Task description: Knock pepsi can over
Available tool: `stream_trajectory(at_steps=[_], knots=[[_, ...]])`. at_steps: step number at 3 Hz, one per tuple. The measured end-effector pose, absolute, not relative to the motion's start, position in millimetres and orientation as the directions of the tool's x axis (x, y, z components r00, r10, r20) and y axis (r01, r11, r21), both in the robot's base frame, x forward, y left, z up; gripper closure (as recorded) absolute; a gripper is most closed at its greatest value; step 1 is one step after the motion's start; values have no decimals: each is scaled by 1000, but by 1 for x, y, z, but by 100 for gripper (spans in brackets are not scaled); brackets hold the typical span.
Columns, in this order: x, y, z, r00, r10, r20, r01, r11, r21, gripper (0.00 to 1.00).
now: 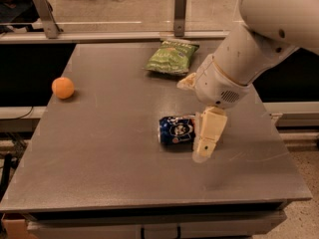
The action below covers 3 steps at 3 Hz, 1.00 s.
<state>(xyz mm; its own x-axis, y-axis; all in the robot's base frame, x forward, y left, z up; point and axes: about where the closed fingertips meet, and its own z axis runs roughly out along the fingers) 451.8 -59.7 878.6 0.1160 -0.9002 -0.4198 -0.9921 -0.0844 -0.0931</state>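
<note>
The pepsi can (176, 130) is dark blue and lies on its side near the middle of the grey table (109, 148), its logo facing up. My gripper (206, 142) hangs just to the right of the can, its cream-coloured finger (208, 133) pointing down at the can's right end. The white arm reaches in from the upper right.
An orange ball (63, 87) sits near the table's left edge. A green chip bag (172, 57) lies at the back, behind the arm. A rail with metal posts runs behind the table. The table's front edge is well below the can.
</note>
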Motion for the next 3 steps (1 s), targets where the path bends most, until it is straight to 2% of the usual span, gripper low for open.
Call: stream_trajectory(at_steps=[2,3], knots=[[482,-151,918,-38,-772,-634,-979,157,-133,0],[504,-200,955,-35,-710,-703,-942,259,-214,0]])
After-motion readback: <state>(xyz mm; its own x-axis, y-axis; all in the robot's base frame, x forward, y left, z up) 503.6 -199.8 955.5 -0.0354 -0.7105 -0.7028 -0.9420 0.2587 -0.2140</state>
